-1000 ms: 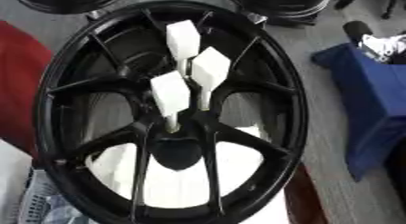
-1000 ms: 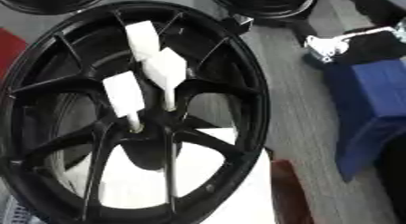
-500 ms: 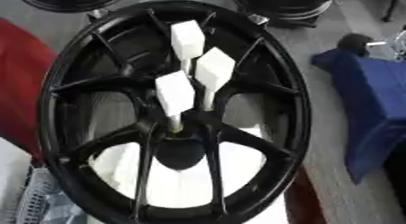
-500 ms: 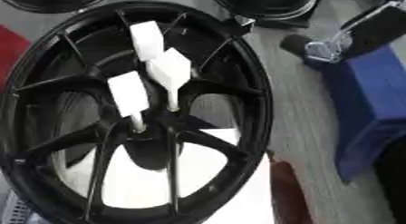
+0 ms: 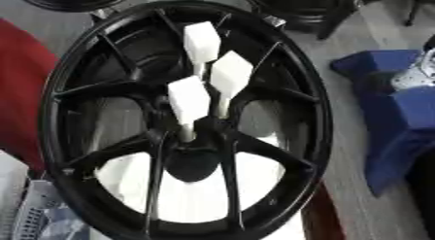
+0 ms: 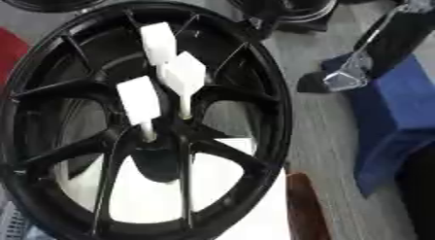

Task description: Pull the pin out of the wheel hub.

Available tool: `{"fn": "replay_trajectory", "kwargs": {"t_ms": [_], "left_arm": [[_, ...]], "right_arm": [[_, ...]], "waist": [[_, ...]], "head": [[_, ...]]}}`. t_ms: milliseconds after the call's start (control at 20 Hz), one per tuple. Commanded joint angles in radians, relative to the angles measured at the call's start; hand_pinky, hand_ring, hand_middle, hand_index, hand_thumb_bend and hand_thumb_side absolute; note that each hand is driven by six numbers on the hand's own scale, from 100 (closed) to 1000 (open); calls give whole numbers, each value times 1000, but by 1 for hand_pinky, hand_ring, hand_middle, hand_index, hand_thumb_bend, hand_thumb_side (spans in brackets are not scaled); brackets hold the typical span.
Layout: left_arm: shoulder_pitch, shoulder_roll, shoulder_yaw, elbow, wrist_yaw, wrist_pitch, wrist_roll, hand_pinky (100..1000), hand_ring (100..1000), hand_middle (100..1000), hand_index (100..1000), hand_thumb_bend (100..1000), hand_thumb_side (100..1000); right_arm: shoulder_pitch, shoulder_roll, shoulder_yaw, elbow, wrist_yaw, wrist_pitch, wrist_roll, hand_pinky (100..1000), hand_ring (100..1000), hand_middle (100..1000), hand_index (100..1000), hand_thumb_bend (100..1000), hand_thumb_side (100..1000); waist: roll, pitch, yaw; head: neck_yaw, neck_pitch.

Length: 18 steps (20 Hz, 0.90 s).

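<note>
**Grey floor, black wheel, three white pins seated**

Grey flooring is seen around a glossy black spoked wheel [image 5: 51,117], laid flat over a white sheet [image 5: 195,195]. Three white pins are planted at the wheel hub [image 5: 193,154]: a near pin [image 5: 189,99], a middle pin [image 5: 230,75] and a far pin [image 5: 201,40], each with a blocky head on a thin stem. The right hand [image 6: 344,78], black and silver, is held over a blue block [image 6: 395,117], well apart from the pins; its fingers cannot be made out.
</note>
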Motion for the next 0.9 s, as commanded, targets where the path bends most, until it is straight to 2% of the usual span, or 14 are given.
{"fn": "replay_trajectory", "kwargs": {"t_ms": [50, 550, 900], "left_arm": [[-13, 27, -1, -10, -4, -1, -4, 754, 674, 558, 719, 241, 660], [-16, 18, 0, -12, -1, 1, -3, 754, 672, 556, 718, 245, 660], [-18, 13, 2, -14, 0, 3, -1, 754, 672, 556, 717, 247, 659]], "right_arm": [[-56, 9, 31, -10, 19, 16, 41, 871, 762, 700, 790, 373, 350], [-203, 116, 131, -9, 86, 135, 61, 859, 753, 688, 784, 399, 332], [-286, 194, 178, 57, 126, 192, 38, 852, 748, 688, 789, 407, 314]], "waist": [[3, -22, 3], [-2, -16, 24], [-10, -12, 38]], "head": [[-11, -4], [-23, 2], [-28, 8]]}}
